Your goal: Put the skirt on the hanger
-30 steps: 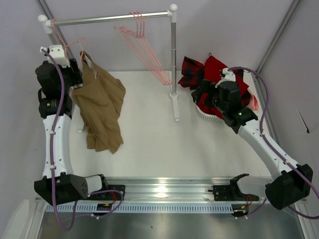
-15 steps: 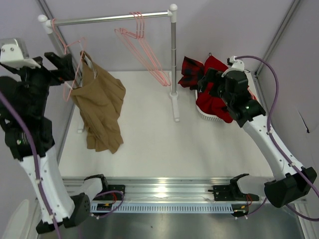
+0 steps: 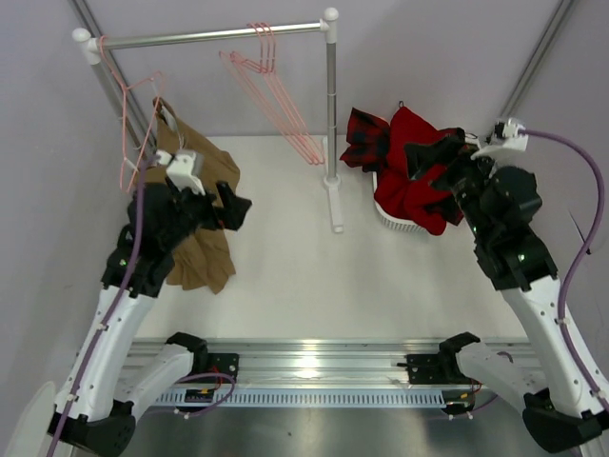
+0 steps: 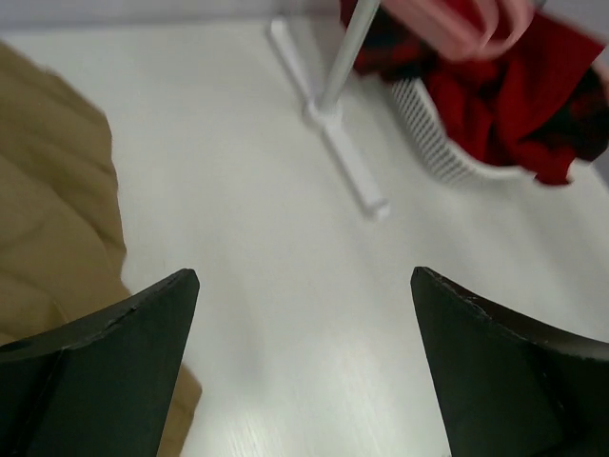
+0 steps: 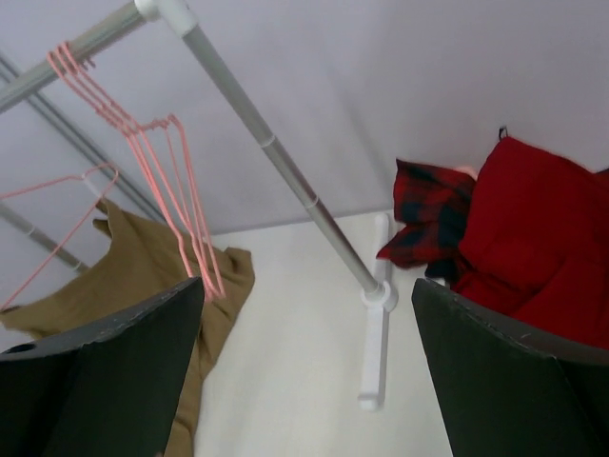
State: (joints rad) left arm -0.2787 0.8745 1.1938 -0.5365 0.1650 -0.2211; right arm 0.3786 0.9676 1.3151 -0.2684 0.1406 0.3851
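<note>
The tan skirt point(image 3: 195, 176) hangs at the left with its top up by a lone pink hanger point(image 3: 133, 129) on the rail's left end; its lower part lies on the table. I cannot tell whether it is hooked on. My left arm covers part of it. My left gripper point(image 3: 235, 208) is open and empty, just right of the skirt, whose edge shows in the left wrist view point(image 4: 48, 219). My right gripper point(image 3: 433, 162) is open and empty above the red garment. The right wrist view shows the skirt point(image 5: 124, 276) and the lone hanger point(image 5: 57, 219).
A white rack with a metal rail point(image 3: 209, 36) and post point(image 3: 331, 105) stands mid-table on a white foot point(image 4: 343, 162). Several spare pink hangers point(image 3: 271, 86) hang on the rail. A white basket point(image 3: 395, 221) at the right holds a red garment point(image 3: 419, 181) and plaid cloth point(image 3: 366, 133).
My left arm has swung inward from the rail's left end to well above the table beside the skirt. My right arm has risen, still over the basket.
</note>
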